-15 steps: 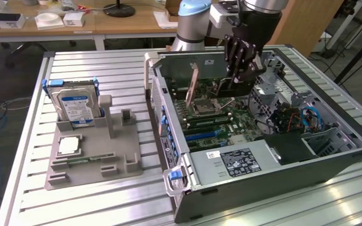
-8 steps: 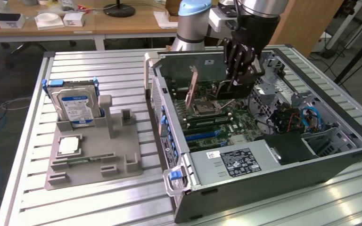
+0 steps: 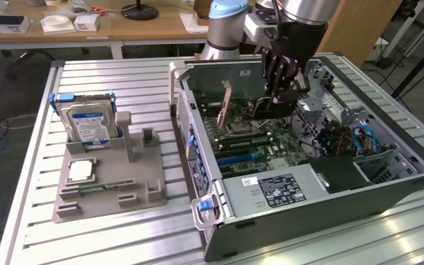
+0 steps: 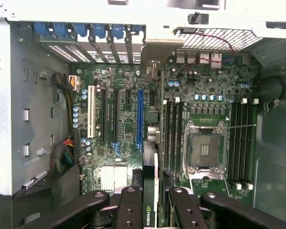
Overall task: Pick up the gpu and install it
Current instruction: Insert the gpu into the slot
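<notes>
My gripper (image 3: 277, 98) reaches down into the open computer case (image 3: 197, 138) and is shut on the gpu (image 3: 243, 107). The gpu is a thin dark card held on edge, its metal end bracket (image 3: 227, 102) toward the case's rear wall. In the wrist view the gpu (image 4: 150, 186) runs edge-on between my black fingers (image 4: 128, 205), with my gripper (image 4: 150, 202) closed around it and a green-and-white logo on its near end. The card hangs over the motherboard (image 4: 124, 124), just beside the long blue slot (image 4: 139, 119). I cannot tell whether it touches the board.
A silver hard drive with a blue label (image 3: 86, 121) stands in a grey holder (image 3: 109, 187) at the exterior view's left, with a processor chip (image 3: 81, 171) lying on it. Inside the case are the power supply (image 3: 278, 190), cables (image 3: 359, 138) and the processor socket (image 4: 204, 150).
</notes>
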You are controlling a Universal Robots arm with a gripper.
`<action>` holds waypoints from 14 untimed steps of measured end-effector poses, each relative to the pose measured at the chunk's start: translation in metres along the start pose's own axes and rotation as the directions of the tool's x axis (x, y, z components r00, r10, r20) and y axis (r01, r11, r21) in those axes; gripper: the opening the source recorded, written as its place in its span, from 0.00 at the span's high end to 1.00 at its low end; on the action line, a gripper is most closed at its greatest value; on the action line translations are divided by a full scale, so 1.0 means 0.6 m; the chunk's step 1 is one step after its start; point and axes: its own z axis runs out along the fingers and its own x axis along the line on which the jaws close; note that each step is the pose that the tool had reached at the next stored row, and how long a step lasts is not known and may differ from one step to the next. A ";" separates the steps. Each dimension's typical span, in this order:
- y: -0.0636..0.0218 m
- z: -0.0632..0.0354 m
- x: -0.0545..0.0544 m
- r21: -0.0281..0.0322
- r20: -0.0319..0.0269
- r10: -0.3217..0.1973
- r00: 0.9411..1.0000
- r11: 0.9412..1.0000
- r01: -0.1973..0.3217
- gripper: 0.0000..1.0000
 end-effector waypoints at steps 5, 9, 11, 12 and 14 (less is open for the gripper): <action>0.002 0.007 0.004 0.000 0.000 0.000 1.000 1.000 0.000 0.74; 0.004 0.015 0.006 0.000 0.000 0.000 1.000 1.000 0.000 0.74; 0.006 0.020 0.006 0.001 0.000 0.000 1.000 1.000 0.000 0.74; 0.006 0.023 0.006 0.001 0.000 0.000 1.000 1.000 0.000 0.74; 0.008 0.029 0.007 0.002 0.000 0.000 1.000 1.000 0.000 0.74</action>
